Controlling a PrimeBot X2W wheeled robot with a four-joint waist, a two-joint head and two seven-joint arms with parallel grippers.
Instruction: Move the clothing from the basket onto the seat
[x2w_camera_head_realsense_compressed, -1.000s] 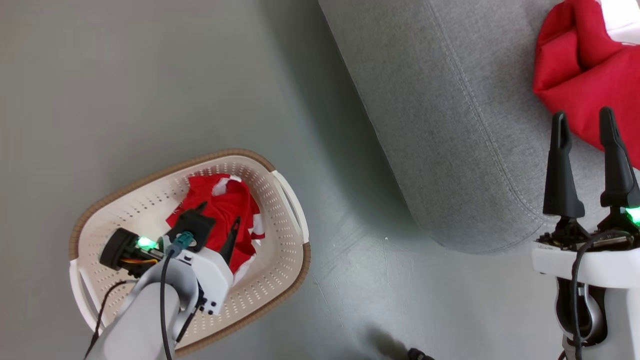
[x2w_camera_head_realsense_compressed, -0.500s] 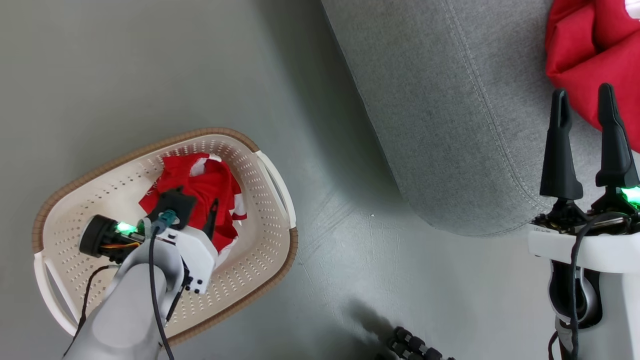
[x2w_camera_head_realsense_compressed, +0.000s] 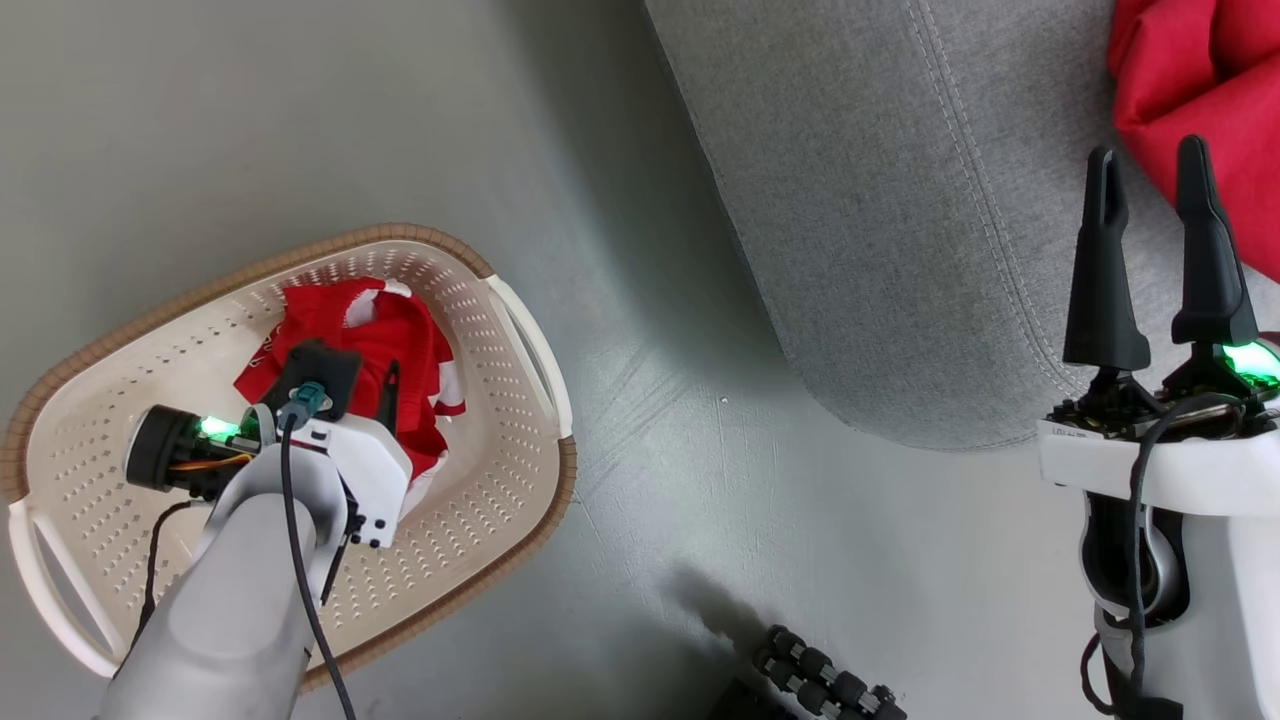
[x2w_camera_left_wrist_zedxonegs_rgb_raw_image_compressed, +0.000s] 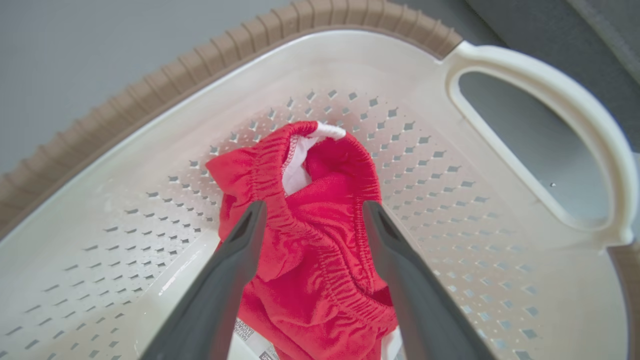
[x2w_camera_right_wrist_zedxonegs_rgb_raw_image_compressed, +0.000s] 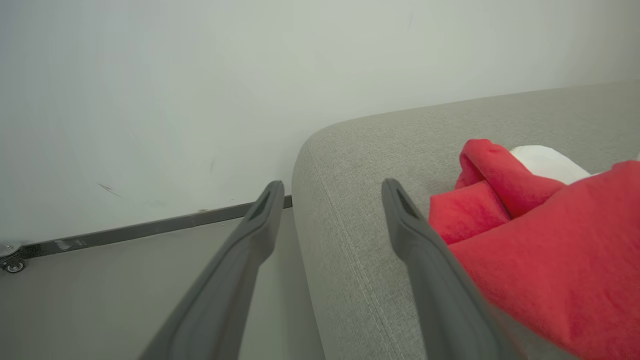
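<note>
Clothing (x2w_camera_head_realsense_compressed: 410, 330) lies in the basket (x2w_camera_head_realsense_compressed: 470, 500) in your head view; another red garment (x2w_camera_head_realsense_compressed: 1210, 90) sits on the seat (x2w_camera_head_realsense_compressed: 880, 200). Left wrist: your left pincer (x2w_camera_left_wrist_zedxonegs_rgb_raw_image_compressed: 314, 207) gapes wide, empty, astride the clothing. Right wrist: right pincer (x2w_camera_right_wrist_zedxonegs_rgb_raw_image_compressed: 332, 186) open, empty, above the seat.

Left jaws over red clothing (x2w_camera_head_realsense_compressed: 405, 335) in basket (x2w_camera_head_realsense_compressed: 100, 420); red garment (x2w_camera_head_realsense_compressed: 1200, 70) on seat (x2w_camera_head_realsense_compressed: 880, 200).

The clothing (x2w_camera_left_wrist_zedxonegs_rgb_raw_image_compressed: 310, 250) is seen in bright red with white trim. The basket (x2w_camera_head_realsense_compressed: 470, 500) is coloured cream-white, dotted with rows of small holes, and rimmed in ribbed brown. The seat (x2w_camera_head_realsense_compressed: 880, 220) is covered in light grey weave, the floor (x2w_camera_head_realsense_compressed: 300, 120) in plain grey.
</note>
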